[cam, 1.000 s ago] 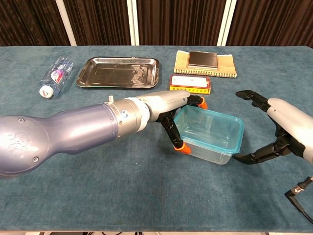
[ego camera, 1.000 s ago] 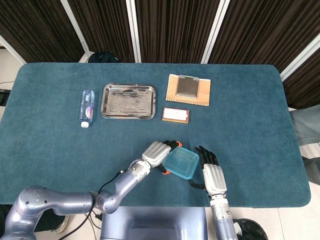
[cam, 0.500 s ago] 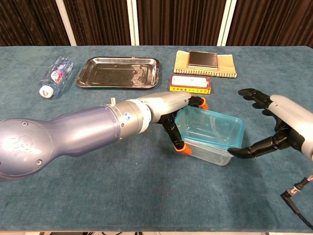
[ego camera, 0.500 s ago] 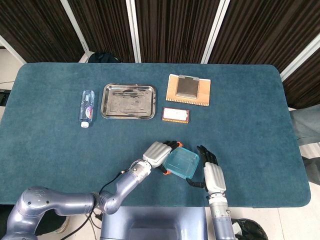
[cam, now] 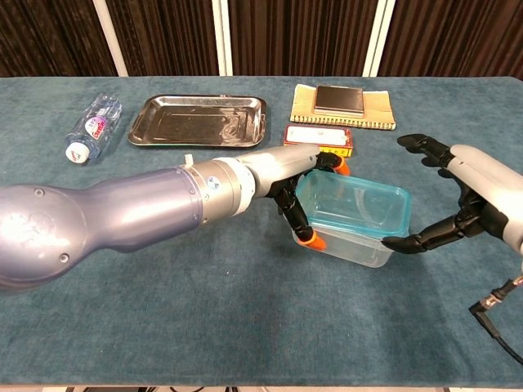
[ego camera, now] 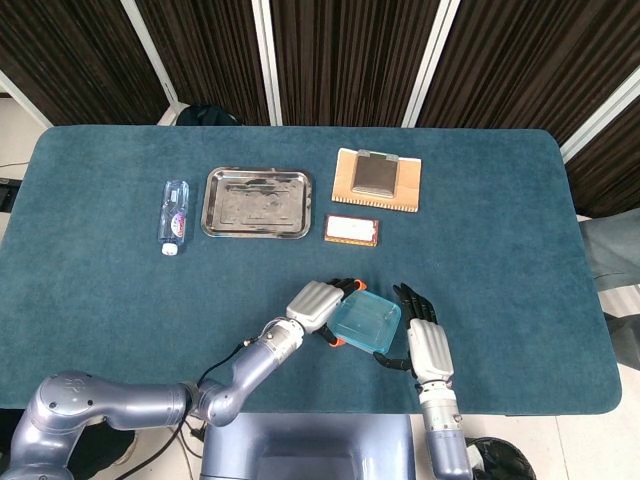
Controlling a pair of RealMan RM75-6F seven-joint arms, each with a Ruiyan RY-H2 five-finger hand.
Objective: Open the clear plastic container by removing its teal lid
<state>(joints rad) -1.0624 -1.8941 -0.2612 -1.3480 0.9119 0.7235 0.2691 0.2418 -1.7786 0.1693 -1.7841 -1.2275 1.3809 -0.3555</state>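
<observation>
The clear plastic container with its teal lid on sits near the table's front edge, slightly tilted. My left hand grips its left side, orange-tipped fingers wrapped over the near and far left corners. My right hand stands just right of the container with its fingers spread and curved toward it. Its thumb tip touches the lid's front right corner, while the upper fingers stay apart from the far edge.
A water bottle lies at the far left, next to a metal tray. A notebook with a dark block on it and a small red box lie behind the container.
My left hand has shifted the container slightly up and away. My right hand has moved in from the right, and its thumb has come against the container's corner.
</observation>
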